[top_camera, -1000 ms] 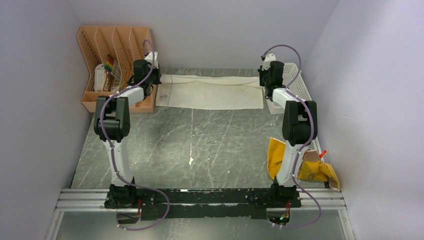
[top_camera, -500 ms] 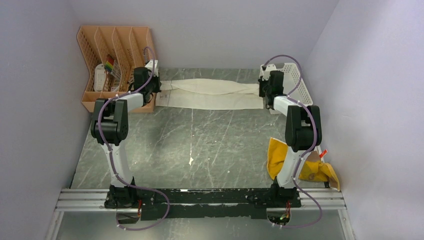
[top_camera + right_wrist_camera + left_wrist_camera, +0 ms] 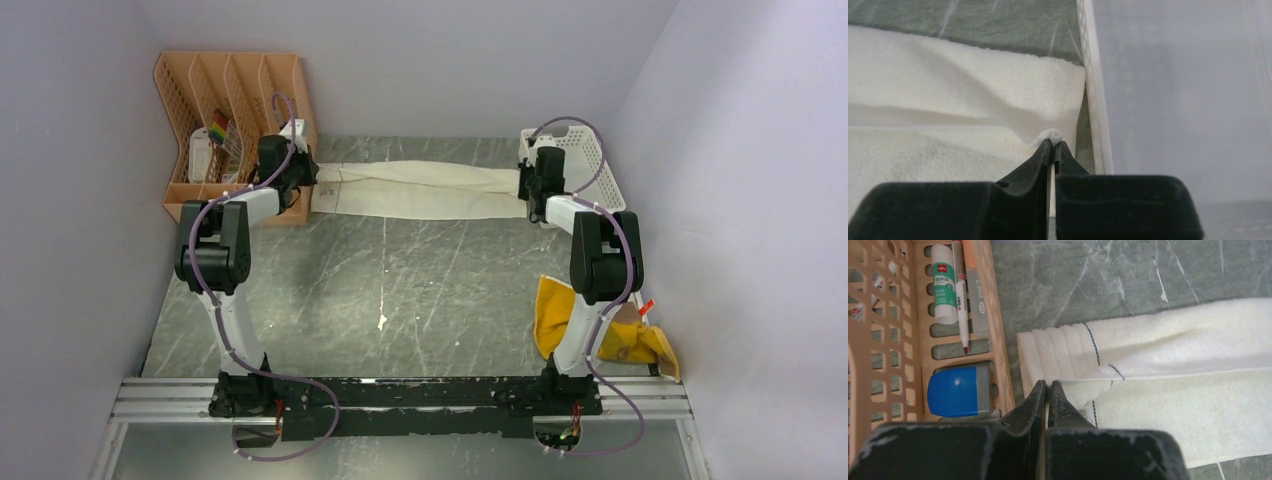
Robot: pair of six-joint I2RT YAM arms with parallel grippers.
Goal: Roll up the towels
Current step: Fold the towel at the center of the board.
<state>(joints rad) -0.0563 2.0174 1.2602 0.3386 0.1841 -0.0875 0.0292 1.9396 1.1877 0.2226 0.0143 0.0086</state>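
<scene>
Two end corners of the soft, saggy cream-white towel [image 3: 420,195] sit pinched in my left gripper [image 3: 1048,384] and right gripper [image 3: 1053,143].

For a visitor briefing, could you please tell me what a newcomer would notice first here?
A long cream-white cloth towel stretches along the far side of the table, its ends pinched by the left end effector and the right end effector. A crumpled mustard-yellow cloth towel lies at the near right.
</scene>
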